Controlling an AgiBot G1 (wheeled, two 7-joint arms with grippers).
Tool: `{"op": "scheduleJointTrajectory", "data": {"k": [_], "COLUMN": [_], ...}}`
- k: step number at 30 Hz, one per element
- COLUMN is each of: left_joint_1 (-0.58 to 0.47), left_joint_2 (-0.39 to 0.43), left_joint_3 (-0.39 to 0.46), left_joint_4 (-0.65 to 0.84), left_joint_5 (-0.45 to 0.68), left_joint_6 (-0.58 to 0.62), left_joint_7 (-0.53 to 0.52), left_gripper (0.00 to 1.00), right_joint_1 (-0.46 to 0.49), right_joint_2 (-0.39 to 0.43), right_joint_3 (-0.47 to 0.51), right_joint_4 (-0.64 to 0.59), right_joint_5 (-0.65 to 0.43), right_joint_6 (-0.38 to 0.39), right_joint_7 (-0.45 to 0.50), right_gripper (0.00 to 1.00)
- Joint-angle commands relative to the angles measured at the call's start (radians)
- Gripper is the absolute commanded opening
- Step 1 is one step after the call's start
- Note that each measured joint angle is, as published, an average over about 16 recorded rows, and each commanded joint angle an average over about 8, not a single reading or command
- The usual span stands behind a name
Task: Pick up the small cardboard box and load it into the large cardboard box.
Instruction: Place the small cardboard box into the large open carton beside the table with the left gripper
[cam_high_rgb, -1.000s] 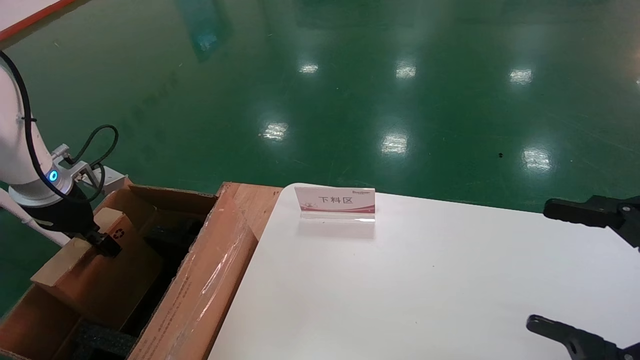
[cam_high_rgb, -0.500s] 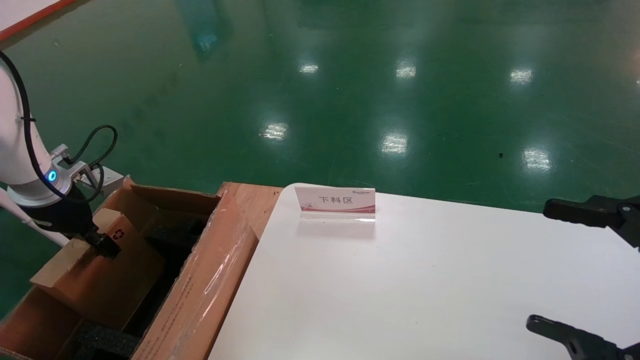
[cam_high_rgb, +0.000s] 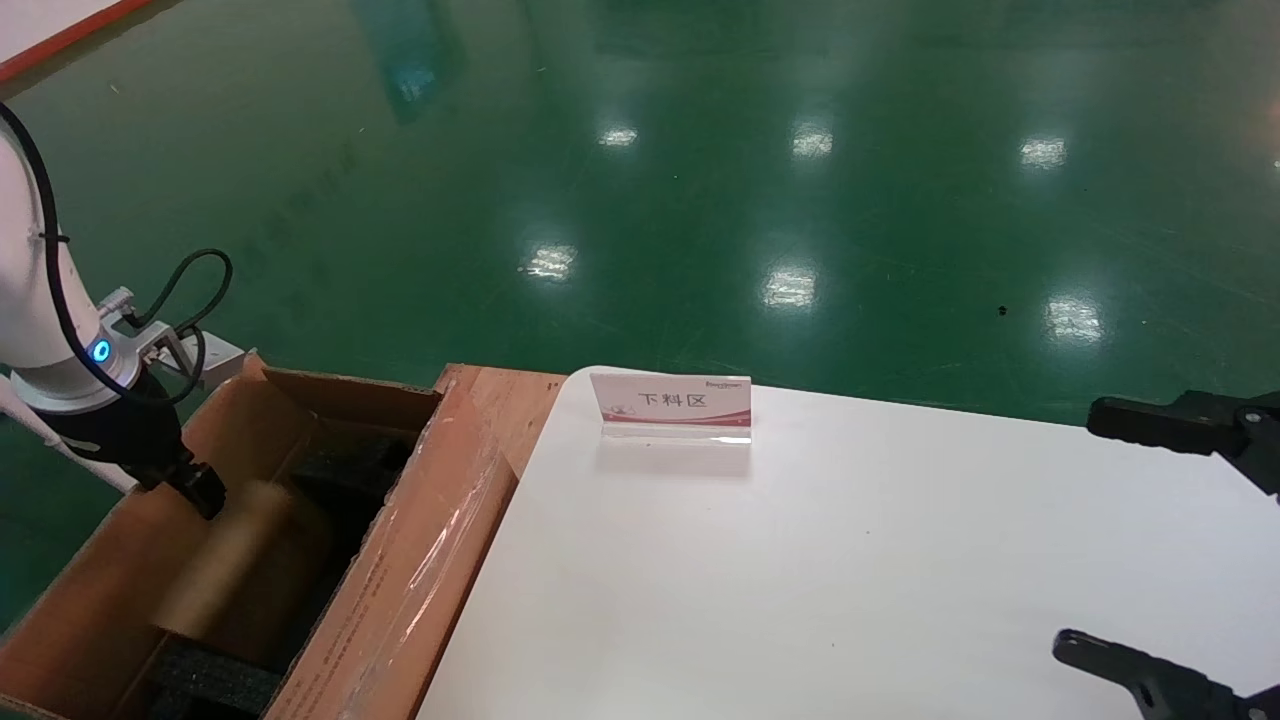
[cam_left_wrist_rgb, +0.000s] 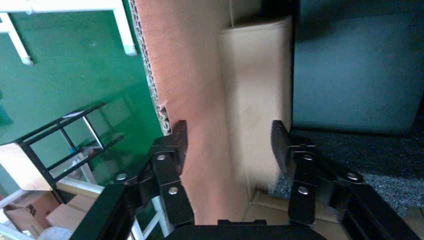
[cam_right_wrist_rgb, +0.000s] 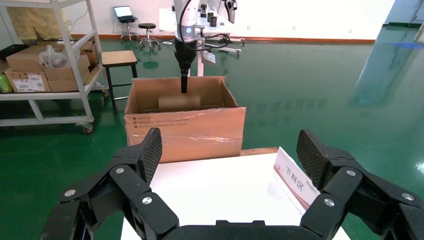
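The small cardboard box shows blurred and tilted inside the large cardboard box, just below my left gripper. In the left wrist view its pale narrow edge lies beyond my open left gripper, between the large box's wall and the black foam. The fingers do not touch it. My right gripper is open and empty over the white table's right side. The right wrist view shows the large box, the small box inside it and the left gripper above it.
A white table stands beside the large box, with a small sign near its far edge. A wooden board lies between box and table. A shelf cart and a stool stand behind the box.
My left gripper has let go of the small box. The box has dropped from its raised, tilted position down into the large box. The right arm has not moved.
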Motion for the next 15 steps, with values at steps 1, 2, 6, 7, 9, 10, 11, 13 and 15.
{"op": "scheduleJointTrajectory", "data": {"k": [1, 2, 6, 7, 9, 10, 11, 13, 15], "left_joint_1": [0.003, -0.001, -0.037, -0.052, -0.086, -0.104, -0.121, -0.157, -0.192], "left_joint_2": [-0.001, 0.0, 0.005, 0.006, 0.005, 0.003, 0.001, -0.006, -0.015], "left_joint_3": [0.001, 0.0, -0.012, -0.016, -0.027, -0.033, -0.039, -0.053, -0.068], "left_joint_4": [0.001, -0.001, -0.021, -0.03, -0.052, -0.064, -0.078, -0.109, -0.142], "left_joint_5": [0.0, 0.0, -0.004, -0.005, -0.009, -0.012, -0.014, -0.022, -0.032], "left_joint_6": [0.001, 0.0, -0.007, -0.01, -0.018, -0.024, -0.029, -0.043, -0.059], "left_joint_7": [-0.003, 0.0, 0.03, 0.041, 0.064, 0.074, 0.084, 0.101, 0.114], "left_gripper": [1.0, 1.0, 1.0, 1.0, 1.0, 1.0, 1.0, 1.0, 1.0], "right_joint_1": [0.0, 0.0, 0.0, 0.0, 0.0, 0.0, 0.0, 0.0, 0.0], "right_joint_2": [0.0, 0.0, 0.0, 0.0, 0.0, 0.0, 0.0, 0.0, 0.0], "right_joint_3": [0.0, 0.0, 0.0, 0.0, 0.0, 0.0, 0.0, -0.001, -0.001], "right_joint_4": [0.0, 0.0, 0.0, 0.0, 0.0, -0.001, -0.001, -0.001, -0.001], "right_joint_5": [0.0, 0.0, 0.0, 0.0, 0.0, 0.0, 0.0, 0.0, 0.0], "right_joint_6": [0.0, 0.0, 0.0, 0.0, 0.0, 0.0, 0.0, 0.0, 0.0], "right_joint_7": [0.0, 0.0, 0.0, 0.0, 0.0, 0.0, 0.0, 0.0, 0.0], "right_gripper": [1.0, 1.0, 1.0, 1.0, 1.0, 1.0, 1.0, 1.0, 1.0]}}
